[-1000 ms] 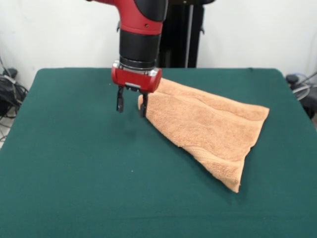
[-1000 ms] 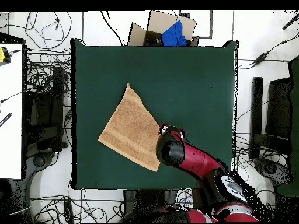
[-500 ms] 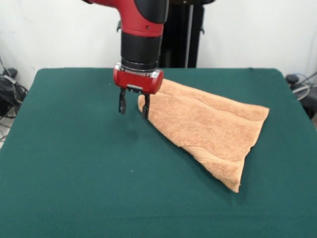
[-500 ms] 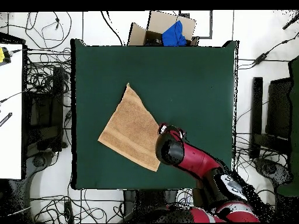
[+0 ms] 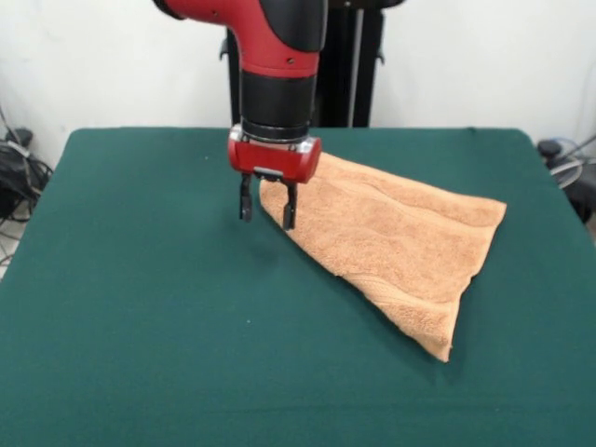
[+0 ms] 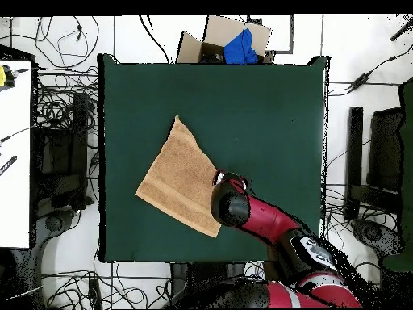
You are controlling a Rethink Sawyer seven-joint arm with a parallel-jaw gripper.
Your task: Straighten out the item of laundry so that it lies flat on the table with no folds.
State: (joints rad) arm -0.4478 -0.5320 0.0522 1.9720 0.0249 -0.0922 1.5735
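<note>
An orange-tan towel point(image 5: 391, 237) lies folded over on the dark green table point(image 5: 140, 307), forming a rough triangle with a thick doubled edge at its near corner. From above the towel point(image 6: 179, 179) sits left of the table's point(image 6: 266, 105) centre. My gripper point(image 5: 267, 211) hangs open just above the towel's left edge, one finger over the cloth and the other over bare felt, with nothing held. In the overhead view the arm's wrist hides the gripper beside the towel's right edge.
Beyond the table's far edge in the overhead view stands a cardboard box point(image 6: 224, 42) with a blue cloth in it. Cables point(image 6: 64, 105) and equipment lie on the floor around the table.
The gripper has shifted along the table towards the towel, so one finger now hangs over its edge. It stays open. The towel has not moved.
</note>
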